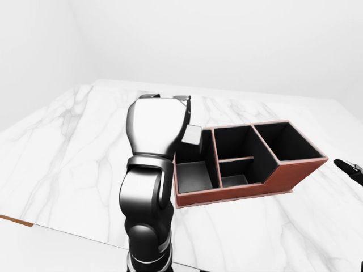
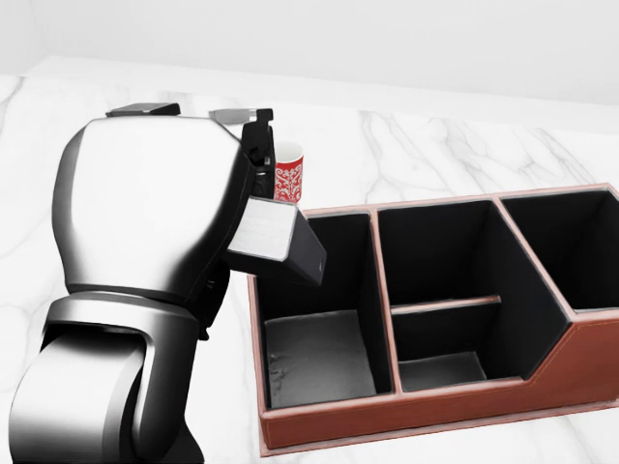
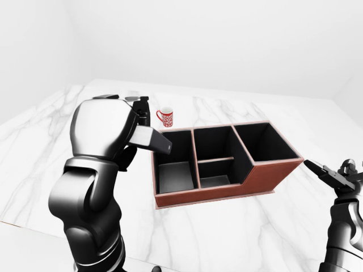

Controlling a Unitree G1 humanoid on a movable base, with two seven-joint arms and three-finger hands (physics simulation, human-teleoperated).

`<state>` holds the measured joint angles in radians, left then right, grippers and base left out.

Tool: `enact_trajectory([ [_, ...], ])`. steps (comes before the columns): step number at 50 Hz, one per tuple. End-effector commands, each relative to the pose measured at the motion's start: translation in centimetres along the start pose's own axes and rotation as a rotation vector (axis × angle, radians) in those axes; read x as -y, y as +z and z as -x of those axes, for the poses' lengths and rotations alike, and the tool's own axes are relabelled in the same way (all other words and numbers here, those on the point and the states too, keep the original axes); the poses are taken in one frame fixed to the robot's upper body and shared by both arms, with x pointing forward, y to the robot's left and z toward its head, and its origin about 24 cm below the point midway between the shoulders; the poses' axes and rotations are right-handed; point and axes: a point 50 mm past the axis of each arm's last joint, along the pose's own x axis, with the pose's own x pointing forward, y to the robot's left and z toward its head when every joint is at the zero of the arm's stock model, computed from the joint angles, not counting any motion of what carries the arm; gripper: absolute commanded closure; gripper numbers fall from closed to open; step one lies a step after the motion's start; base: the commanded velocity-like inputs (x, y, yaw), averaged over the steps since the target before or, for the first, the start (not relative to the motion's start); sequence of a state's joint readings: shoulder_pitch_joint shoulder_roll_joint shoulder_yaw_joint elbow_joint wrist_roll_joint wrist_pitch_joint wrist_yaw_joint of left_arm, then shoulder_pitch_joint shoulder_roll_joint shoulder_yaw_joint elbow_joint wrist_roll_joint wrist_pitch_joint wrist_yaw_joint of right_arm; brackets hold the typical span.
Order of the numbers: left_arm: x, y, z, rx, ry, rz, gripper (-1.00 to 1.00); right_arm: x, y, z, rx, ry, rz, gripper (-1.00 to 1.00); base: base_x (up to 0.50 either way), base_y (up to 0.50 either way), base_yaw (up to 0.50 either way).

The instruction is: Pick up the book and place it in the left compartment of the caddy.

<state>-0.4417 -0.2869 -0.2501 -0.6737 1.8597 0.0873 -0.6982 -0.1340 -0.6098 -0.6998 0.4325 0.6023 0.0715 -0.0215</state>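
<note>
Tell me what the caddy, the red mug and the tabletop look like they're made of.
The caddy looks like reddish-brown leather or leatherette outside, with a matte black lining and a paler stitched-looking rim. The red mug looks like glazed ceramic, red with a white pattern and a white interior. The tabletop looks like polished white marble, judging by its grey veining. All are simulator renders, so these are appearances only.

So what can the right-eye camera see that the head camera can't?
Only the right-eye view shows the right hand, at its right edge beside the caddy, fingers spread. It also shows the near edge of the table and the walls behind.

Only the head view shows the pattern on the red mug up close, though the left hand half hides the mug there.

Both show the brown caddy with its dark, empty compartments, and the left hand over the caddy's left corner. Neither shows a book.
</note>
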Motion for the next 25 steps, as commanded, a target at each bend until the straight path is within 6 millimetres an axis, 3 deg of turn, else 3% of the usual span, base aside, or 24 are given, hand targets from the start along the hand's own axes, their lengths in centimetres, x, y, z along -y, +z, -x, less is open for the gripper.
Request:
enact_trajectory([
  [1,1.0,1.0,-0.2,0.040,-0.056,0.025,1.00,0.0,0.0,0.0,0.004,0.000,0.003,-1.00,0.00,0.00,0.00],
  [9,1.5,0.5,1.2,0.027,-0.074,-0.005,1.00,0.0,0.5,0.3,0.015,0.020,-0.002,-1.00,0.00,0.00,0.00],
  [25,1.6,0.4,1.2,0.017,-0.077,0.004,1.00,0.0,0.6,0.3,0.020,0.020,-0.002,-1.00,0.00,0.00,0.00],
])
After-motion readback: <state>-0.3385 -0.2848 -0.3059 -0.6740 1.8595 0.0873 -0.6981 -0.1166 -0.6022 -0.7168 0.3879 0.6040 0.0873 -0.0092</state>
